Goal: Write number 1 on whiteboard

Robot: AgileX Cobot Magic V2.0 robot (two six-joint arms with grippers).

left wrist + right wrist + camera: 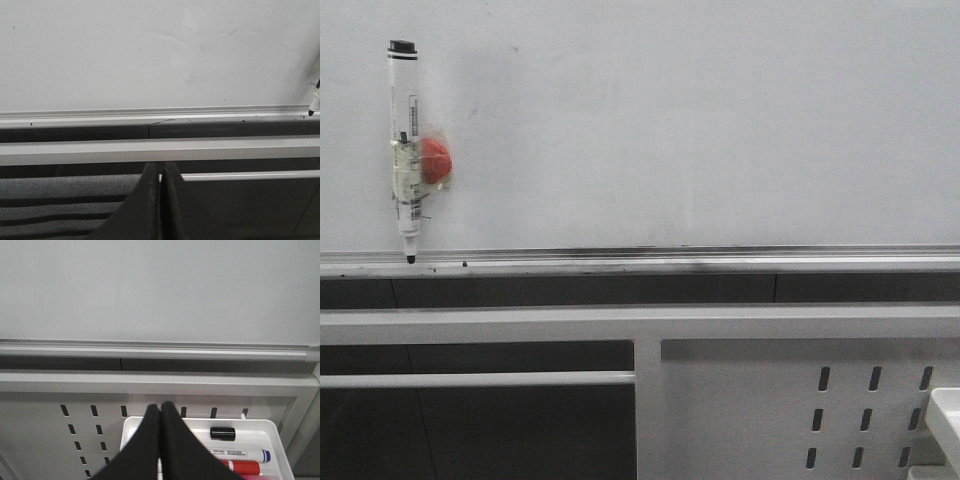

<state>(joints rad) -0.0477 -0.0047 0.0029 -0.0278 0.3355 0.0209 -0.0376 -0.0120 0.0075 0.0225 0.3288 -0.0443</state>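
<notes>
1. The front view shows the whiteboard [670, 120] filling the upper part of the scene, with its silver tray edge [720, 262] running along the bottom. No black stroke of the number 1 can be made out on the board in any view.
2. Only the front view shows the whole marker [404, 150]: it stands upright against the board at the far left, black end up, dark tip down just above the tray edge, with tape and a red blob [436, 162] fixed to its side.
3. The left wrist view catches just the marker's tip [313, 104] at the edge of the picture, near the tray edge; the rest is cut off.
4. The left gripper [160, 200] appears only in its own wrist view, its jaws pressed together with nothing between them, well short of the board.
5. The right gripper [160, 445] likewise has its jaws together and empty.
6. The right wrist view alone shows a white tray [277, 440] hung on the perforated panel [50, 420], holding a loose black cap [223, 433], a white marker with a blue end [242, 454] and a red marker [245, 467]. The front view shows only a corner of this tray [948, 410].
</notes>
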